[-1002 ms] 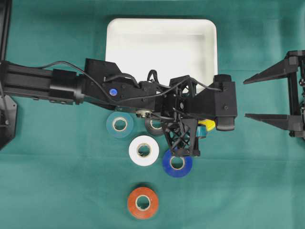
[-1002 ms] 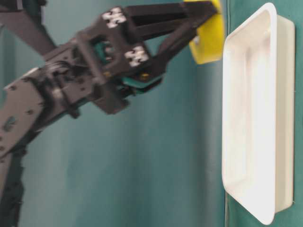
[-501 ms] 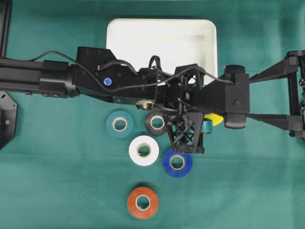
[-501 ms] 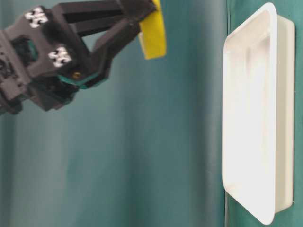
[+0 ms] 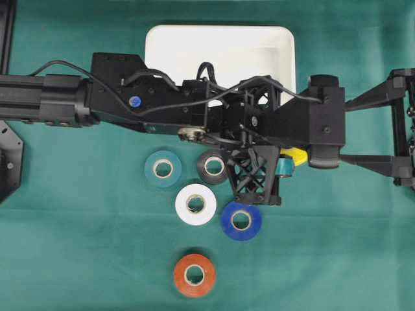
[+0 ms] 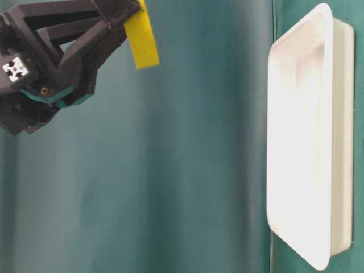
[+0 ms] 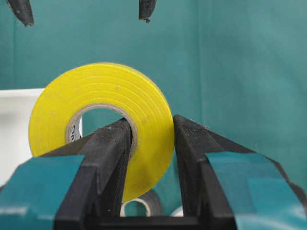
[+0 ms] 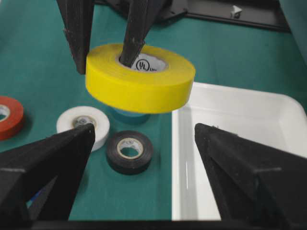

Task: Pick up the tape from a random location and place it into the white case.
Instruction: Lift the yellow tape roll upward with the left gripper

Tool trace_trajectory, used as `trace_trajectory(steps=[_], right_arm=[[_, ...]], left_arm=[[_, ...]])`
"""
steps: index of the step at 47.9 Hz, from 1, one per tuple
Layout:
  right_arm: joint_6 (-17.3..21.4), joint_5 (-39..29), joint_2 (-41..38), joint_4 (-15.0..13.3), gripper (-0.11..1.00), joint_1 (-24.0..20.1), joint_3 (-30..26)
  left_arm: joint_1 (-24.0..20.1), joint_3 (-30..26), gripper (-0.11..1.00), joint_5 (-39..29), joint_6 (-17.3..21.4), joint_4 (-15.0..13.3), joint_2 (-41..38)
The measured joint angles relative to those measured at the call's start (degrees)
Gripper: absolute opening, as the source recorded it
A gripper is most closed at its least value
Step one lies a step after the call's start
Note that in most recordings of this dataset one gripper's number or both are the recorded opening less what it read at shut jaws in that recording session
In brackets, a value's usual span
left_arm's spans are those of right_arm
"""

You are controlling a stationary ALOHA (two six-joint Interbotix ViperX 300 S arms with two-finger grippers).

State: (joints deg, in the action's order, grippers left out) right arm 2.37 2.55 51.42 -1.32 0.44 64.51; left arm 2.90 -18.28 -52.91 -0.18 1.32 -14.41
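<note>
Yellow tape (image 7: 98, 120) is pinched through its wall by the left gripper (image 7: 151, 143): one of the fingers (image 7: 112, 148) sits inside the cardboard core and the other presses the outer face, so the roll is held lifted off the green tabletop (image 5: 337, 259). From the right wrist view the same roll (image 8: 140, 76) hangs roughly flat in the air, its near edge just over the rim of the white case (image 8: 240, 143), though most of it is beside the tray and not above its floor. In the table-level view the tape (image 6: 141, 37) is well apart from the case (image 6: 301, 142).

Opposite it, the right gripper (image 5: 366, 133) rests at the right edge of the overhead view with its fingers (image 5: 369, 97) spread wide and holding nothing; the left arm's wrist reaches almost between them.

Below the left arm in the overhead view lie five more rolls on the cloth: a teal roll (image 5: 163, 168), a black roll (image 5: 213, 166), a white roll (image 5: 196, 204), a blue roll (image 5: 241, 221) and, farthest from the case, an orange roll (image 5: 194, 275). The white case (image 5: 220, 42) shows nothing inside it.
</note>
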Motion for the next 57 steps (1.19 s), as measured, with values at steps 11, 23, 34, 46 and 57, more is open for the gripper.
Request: trace_trajectory(steps=[11, 23, 34, 46, 57], right_arm=[[0.0, 0.1, 0.0, 0.0, 0.92, 0.0, 0.0], [0.0, 0.0, -0.1, 0.0, 0.92, 0.0, 0.0], [0.0, 0.0, -0.1, -0.1, 0.92, 0.0, 0.0], [0.0, 0.0, -0.1, -0.3, 0.92, 0.0, 0.0], [0.0, 0.0, -0.1, -0.4, 0.92, 0.0, 0.0]], left_arm=[[-0.2, 0.0, 0.23, -0.1, 0.0, 0.0, 0.1], [-0.2, 0.0, 0.23, -0.1, 0.0, 0.0, 0.1], [-0.2, 0.0, 0.23, -0.1, 0.0, 0.0, 0.0], [-0.2, 0.0, 0.23, -0.1, 0.0, 0.0, 0.0], [-0.2, 3.3, 0.23, -0.1, -0.4, -0.1, 2.6]])
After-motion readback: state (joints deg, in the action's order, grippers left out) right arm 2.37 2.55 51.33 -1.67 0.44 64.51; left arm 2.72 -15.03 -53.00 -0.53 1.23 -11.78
